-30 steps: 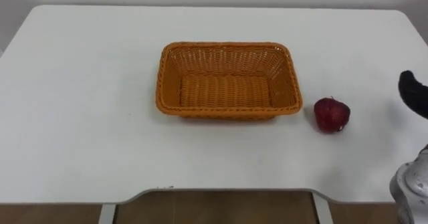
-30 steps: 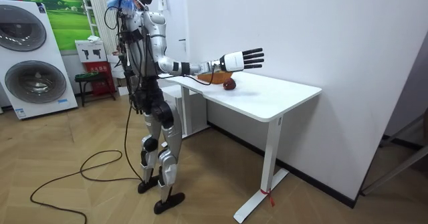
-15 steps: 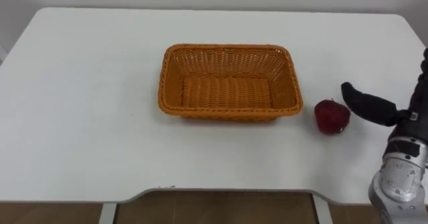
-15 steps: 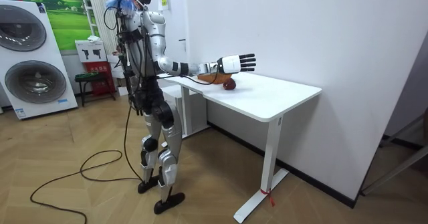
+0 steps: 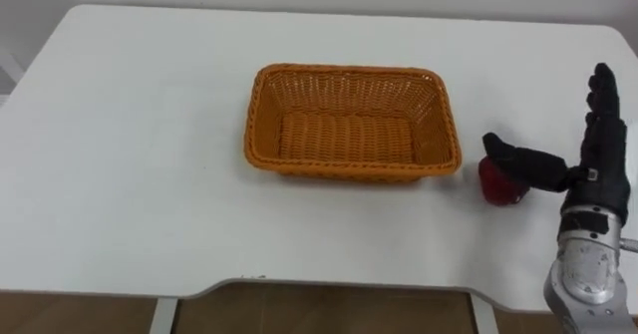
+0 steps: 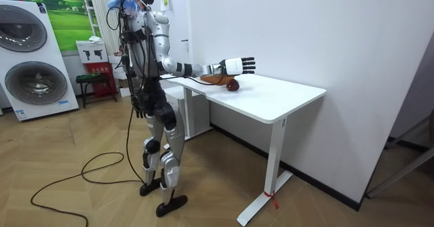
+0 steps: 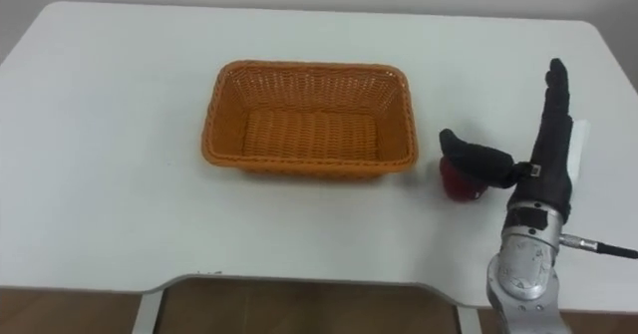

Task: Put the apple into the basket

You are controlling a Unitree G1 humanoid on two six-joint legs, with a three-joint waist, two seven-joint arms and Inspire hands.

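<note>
A dark red apple (image 5: 498,182) (image 7: 458,184) lies on the white table (image 5: 130,174), just right of an empty orange wicker basket (image 5: 352,125) (image 7: 311,120). My right hand (image 5: 598,165) (image 7: 548,155) is open beside the apple on its right. Its fingers point straight away from me and its thumb (image 5: 523,162) reaches left over the apple's top. In the room view the right hand (image 6: 234,66) hovers over the apple (image 6: 232,85) near the table's front edge.
The table's front edge (image 5: 329,294) runs close below the basket and apple. Bare tabletop spreads to the left of the basket and behind it. In the room view a white wall (image 6: 305,24) stands behind the table.
My right hand has come in from the right and lowered, so its thumb now lies over the apple. The apple and basket have stayed put; the camera has shifted a little.
</note>
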